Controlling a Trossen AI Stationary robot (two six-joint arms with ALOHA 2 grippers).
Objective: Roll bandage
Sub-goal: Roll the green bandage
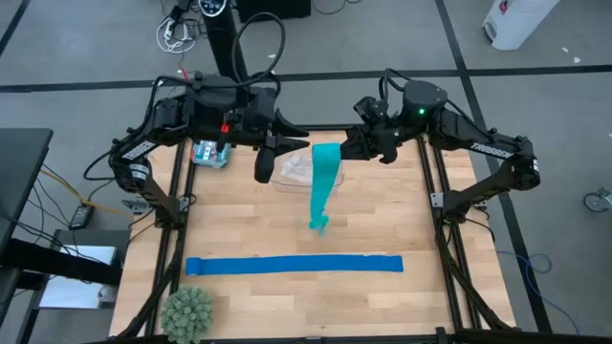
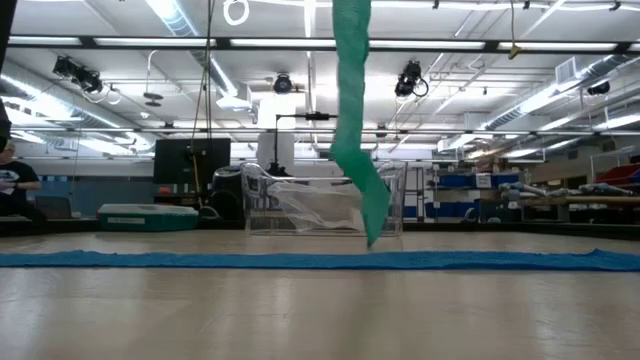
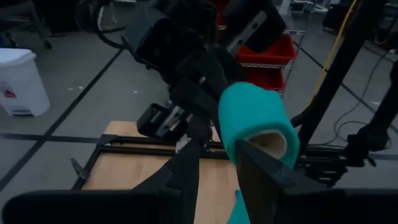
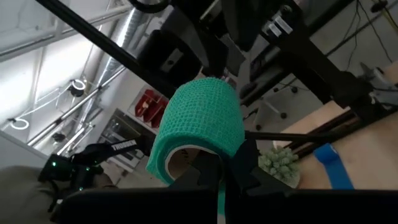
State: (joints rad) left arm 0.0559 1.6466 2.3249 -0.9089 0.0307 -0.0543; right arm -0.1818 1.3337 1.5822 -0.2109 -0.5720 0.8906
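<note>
Above the table, the right pincer pinches the bandage [image 1: 323, 186] roll — waffle-textured teal tail dangling.

My gripper [image 4: 219, 167] is pinched shut on the edge of the bandage [image 4: 202, 121], a partly wound teal-green roll whose pale hollow core faces me, with a loose strip hanging down between my fingers. Behind it are dark arm parts, and farther off the wooden table [image 4: 348, 134] with a blue strip [image 4: 329, 163] and a spiky green ball [image 4: 280, 163].

2 black arms [image 1: 172, 115], looped black cables.
</note>
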